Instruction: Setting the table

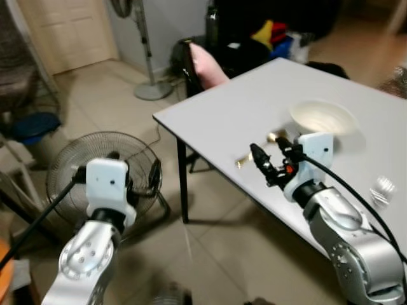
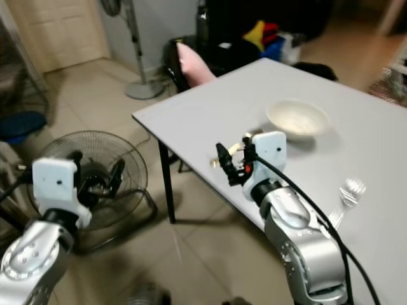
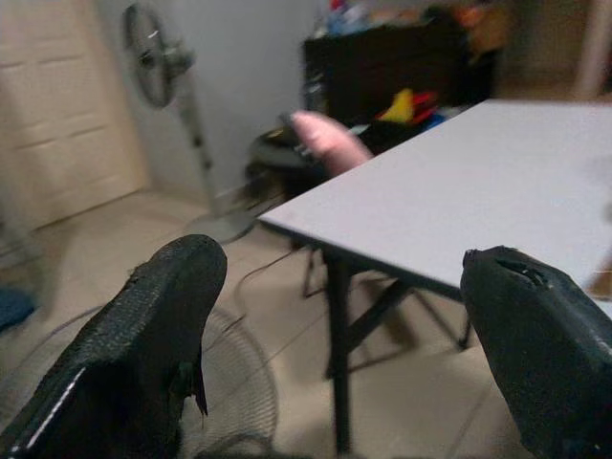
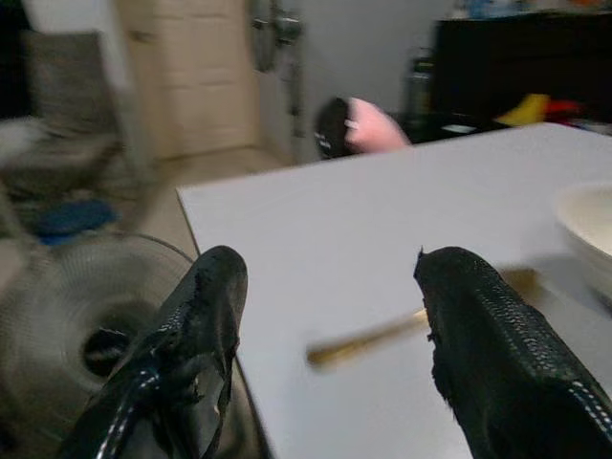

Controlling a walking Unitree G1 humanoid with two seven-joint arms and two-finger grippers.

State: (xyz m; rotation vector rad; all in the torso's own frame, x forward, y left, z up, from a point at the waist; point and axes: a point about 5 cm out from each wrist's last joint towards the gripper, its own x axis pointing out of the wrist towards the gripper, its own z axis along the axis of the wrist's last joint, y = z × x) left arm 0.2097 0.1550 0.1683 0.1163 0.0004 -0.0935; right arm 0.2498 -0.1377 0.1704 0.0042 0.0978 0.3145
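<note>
My right gripper (image 4: 330, 354) is spread wide over the smooth white table (image 1: 254, 108), with a slim gold utensil (image 4: 368, 339) lying flat just past my textured fingertips. The round cream bowl (image 2: 297, 117) sits beyond it, and my left gripper (image 3: 335, 354) hangs open off the table, above a wire floor fan (image 1: 105, 168).

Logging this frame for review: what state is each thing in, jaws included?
Bowl: upright on the table, looks empty.
Gold utensil: lying flat near the table edge, ungrasped.
Fork: lying flat on the table.
Left gripper: jaws open, over the floor.
Right gripper: jaws open, empty, near the gold utensil.
Floor fan: standing.
</note>
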